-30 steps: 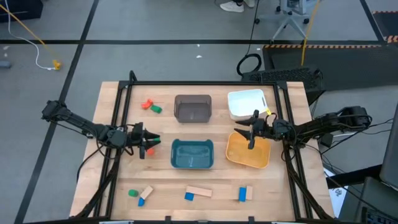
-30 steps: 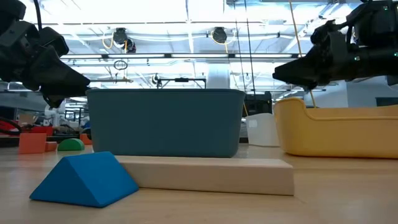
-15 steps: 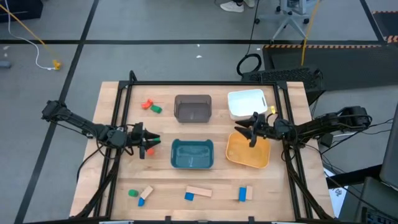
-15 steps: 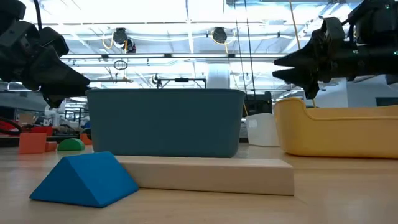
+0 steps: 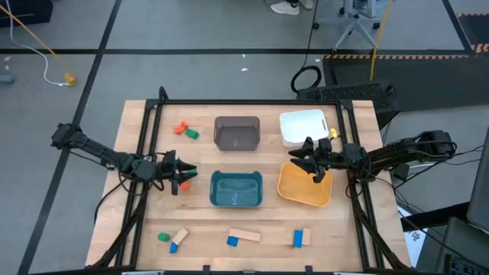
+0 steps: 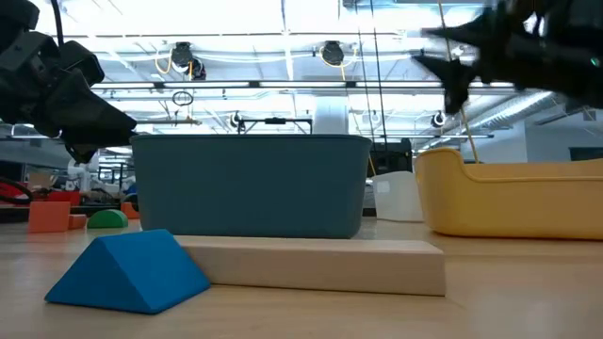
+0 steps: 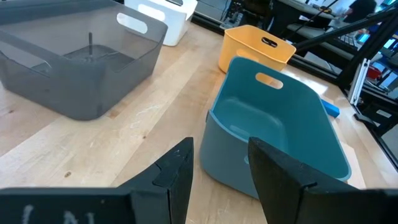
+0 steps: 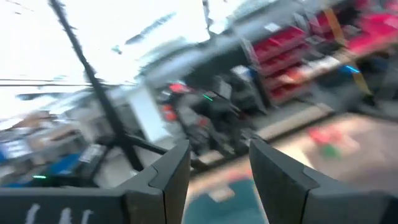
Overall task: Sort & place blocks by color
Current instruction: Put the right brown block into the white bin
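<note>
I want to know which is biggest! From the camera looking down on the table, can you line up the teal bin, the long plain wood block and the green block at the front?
1. teal bin
2. long plain wood block
3. green block

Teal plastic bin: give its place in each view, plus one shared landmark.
High view: teal plastic bin at table centre.
Low view: fills the middle, behind the plain wooden bar.
Left wrist view: ahead of the fingers.
Right wrist view: too blurred to tell.
Landmark: yellow plastic bin beside it.
</note>
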`<action>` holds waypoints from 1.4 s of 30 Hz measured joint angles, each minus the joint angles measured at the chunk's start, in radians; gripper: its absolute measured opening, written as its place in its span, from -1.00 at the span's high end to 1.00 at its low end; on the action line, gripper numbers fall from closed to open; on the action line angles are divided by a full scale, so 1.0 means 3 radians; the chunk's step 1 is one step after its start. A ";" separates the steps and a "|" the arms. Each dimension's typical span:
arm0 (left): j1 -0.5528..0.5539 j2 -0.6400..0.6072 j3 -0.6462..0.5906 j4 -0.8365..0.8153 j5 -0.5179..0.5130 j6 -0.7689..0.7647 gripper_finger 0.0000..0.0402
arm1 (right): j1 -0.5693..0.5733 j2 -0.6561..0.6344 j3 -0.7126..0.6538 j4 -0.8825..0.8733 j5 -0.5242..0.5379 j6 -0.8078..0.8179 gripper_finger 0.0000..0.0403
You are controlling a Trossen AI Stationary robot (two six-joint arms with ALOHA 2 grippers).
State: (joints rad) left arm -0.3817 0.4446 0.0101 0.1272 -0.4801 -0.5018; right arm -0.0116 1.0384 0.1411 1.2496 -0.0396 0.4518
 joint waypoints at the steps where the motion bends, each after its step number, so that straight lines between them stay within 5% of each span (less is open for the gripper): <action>1: 0.0000 0.0001 0.0001 0.0001 -0.0001 0.0000 0.23 | 0.0000 0.0001 0.0080 -0.0082 -0.0079 -0.0036 0.22; 12: 0.0000 0.0000 0.0001 0.0003 -0.0001 0.0000 0.23 | 0.0041 0.0007 0.1273 -0.2536 -0.0315 -0.0491 0.22; 17: 0.0000 0.0001 0.0000 0.0005 0.0000 0.0000 0.23 | 0.0249 0.0006 0.1606 -0.3160 -0.0309 -0.0368 0.22; 22: 0.0000 0.0001 0.0000 0.0005 -0.0001 0.0000 0.23 | 0.0714 0.0006 0.1772 -0.3307 -0.0280 -0.0107 0.22; 29: 0.0000 0.0001 0.0000 0.0005 0.0000 0.0000 0.23 | 0.1552 0.0079 0.1866 -0.3313 0.0275 0.0043 0.22; 34: 0.0000 0.0001 0.0000 0.0005 0.0000 0.0000 0.23 | 0.2096 0.0345 0.1937 -0.3288 0.0797 0.0182 0.22; 42: 0.0000 0.0001 0.0000 0.0005 0.0000 0.0000 0.23 | 0.2534 0.0889 0.2244 -0.3439 0.1110 0.0490 0.22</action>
State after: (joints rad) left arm -0.3817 0.4449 0.0101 0.1287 -0.4801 -0.5018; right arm 0.7487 1.3051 0.8144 0.2180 0.2935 0.5989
